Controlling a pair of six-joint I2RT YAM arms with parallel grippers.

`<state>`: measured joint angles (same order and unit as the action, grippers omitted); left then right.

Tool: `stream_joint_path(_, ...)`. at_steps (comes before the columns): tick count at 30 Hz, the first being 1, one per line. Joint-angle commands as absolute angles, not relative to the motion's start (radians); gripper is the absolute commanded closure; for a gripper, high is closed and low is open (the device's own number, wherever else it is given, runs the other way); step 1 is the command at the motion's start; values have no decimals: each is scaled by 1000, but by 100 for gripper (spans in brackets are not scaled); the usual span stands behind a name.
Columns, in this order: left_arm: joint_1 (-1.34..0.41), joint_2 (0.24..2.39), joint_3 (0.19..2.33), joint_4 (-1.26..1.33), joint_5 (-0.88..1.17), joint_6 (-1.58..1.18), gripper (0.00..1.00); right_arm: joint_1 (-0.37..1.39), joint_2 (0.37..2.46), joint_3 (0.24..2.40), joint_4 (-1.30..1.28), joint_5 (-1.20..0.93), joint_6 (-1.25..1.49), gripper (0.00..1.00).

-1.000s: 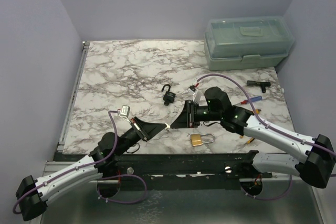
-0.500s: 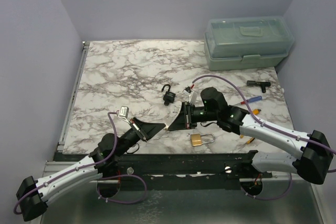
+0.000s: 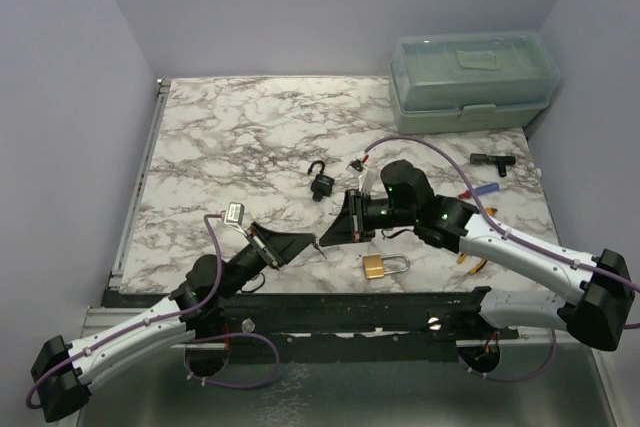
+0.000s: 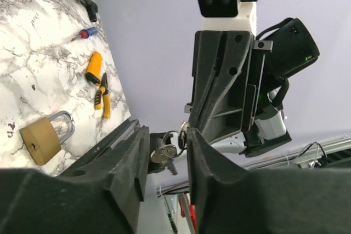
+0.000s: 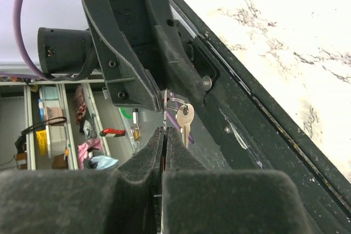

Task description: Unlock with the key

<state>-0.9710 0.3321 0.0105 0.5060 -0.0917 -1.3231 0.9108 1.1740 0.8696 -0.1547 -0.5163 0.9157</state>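
Hanging in mid-air just above the near edge of the desk [image 3: 230,127], about its middle: keys [image 5: 185,118] on a small ring. Right claw [image 5: 164,131] pressed together on them, pinching a thin metal edge between the pads, with one key dangling free just beside. Whether the pinched part is ring or blade, cannot tell. Left claw [image 4: 165,135] spread, fingers either side of the same keys with a gap showing. No squeeze from that side, as far as seen. Claw tips nose to nose.

Brass padlock [image 3: 378,266] flat on the desk near the near edge, just right of the claws, shackle closed. Taken as the target. Black padlock [image 3: 321,182] mid-desk, shackle open.

Judged of the keys:
- Small, light, stiff, smooth metal, and thin, so apt to swivel or slip in a pinch.
- Best taken by the flat head, pads on both faces, blade left bare and pointing out.
- Loose one likely to swing and snag.

Brass padlock judged heavier, lying loose, apt to slide when pushed. Worth pinning by its body with the free claw.
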Motion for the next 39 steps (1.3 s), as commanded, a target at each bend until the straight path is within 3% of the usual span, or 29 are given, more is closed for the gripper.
stream_joint_path(1,-976,344,4,486,-84,-1310,59,919,1167,952,-264,-468,859,100)
stream_joint_path(8,-976,310,31,383,-82,-1265,36,919,1148,1035,-450,-402,772,100)
stream_joint_path(11,-976,266,83,239,-88,-1206,32,920,1166,1111,-615,-376,692,100)
stream_joint_path(17,-976,167,191,-17,-145,-1101,32,919,1180,1219,-846,-379,598,100)
stream_joint_path(22,-976,143,234,-39,-110,-1013,32,919,1170,1250,-926,-459,523,100)
stream_joint_path(39,-975,571,359,402,349,-849,34,919,1217,1274,-904,-735,315,100)
